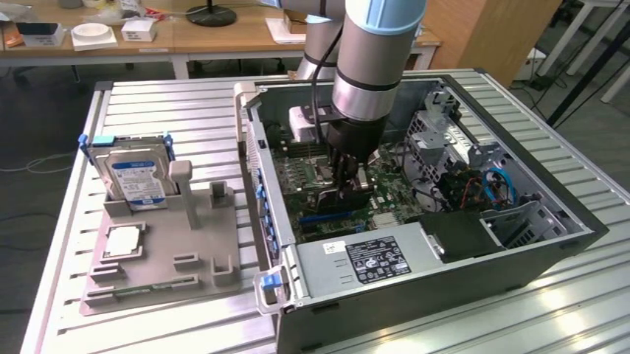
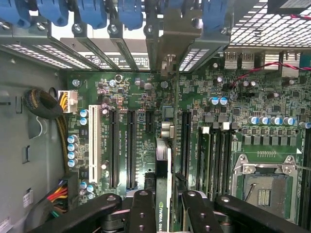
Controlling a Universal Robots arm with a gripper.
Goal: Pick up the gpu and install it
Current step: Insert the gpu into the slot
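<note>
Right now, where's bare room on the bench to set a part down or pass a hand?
Free: table slats beyond the hard drive, up to the case; also the slats off the case's near corner at the exterior view's right. Crowded: inside the case, where the end effector holds the gpu over the motherboard.

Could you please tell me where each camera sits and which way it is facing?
Exterior view: off the arm, raised, looking down across the table at the open computer case; the arm shows, with the gripper inside the case.
Wrist view: on the wrist, looking down along the fingers at the motherboard; the fingers clamp the edge-on gpu.
Shared: both views show the gripper and the motherboard inside the case.
</note>
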